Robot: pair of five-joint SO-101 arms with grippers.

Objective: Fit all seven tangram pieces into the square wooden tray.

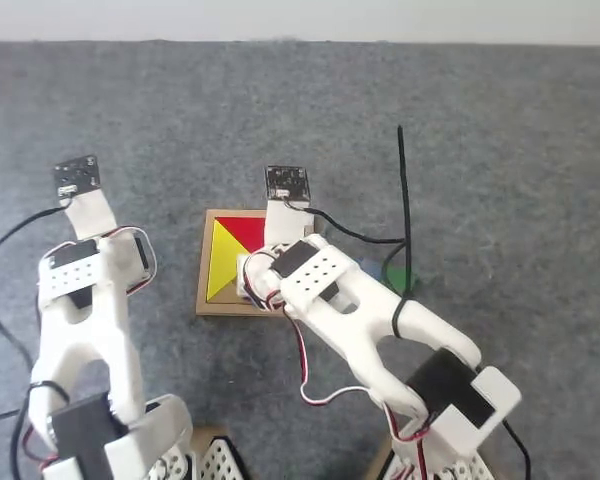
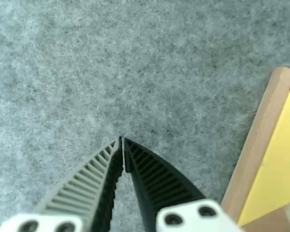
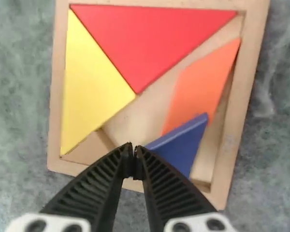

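Observation:
The square wooden tray [image 3: 241,96] holds a large red triangle [image 3: 150,41] and a large yellow triangle [image 3: 89,92] side by side. An orange parallelogram [image 3: 203,84] and a blue triangle [image 3: 181,142] lie slightly askew along the other side, with bare wood around them. My right gripper [image 3: 133,146] is shut and empty, hovering over the tray's bare wood near its rim, beside the blue triangle. My left gripper [image 2: 122,140] is shut and empty over the carpet, beside the tray's rim [image 2: 258,140]. In the high view the right arm [image 1: 330,285] covers much of the tray [image 1: 208,302].
A green piece [image 1: 398,276] lies on the grey carpet right of the tray, partly hidden by the right arm and a black cable [image 1: 404,200]. The left arm [image 1: 85,290] stands left of the tray. Open carpet stretches behind and to both sides.

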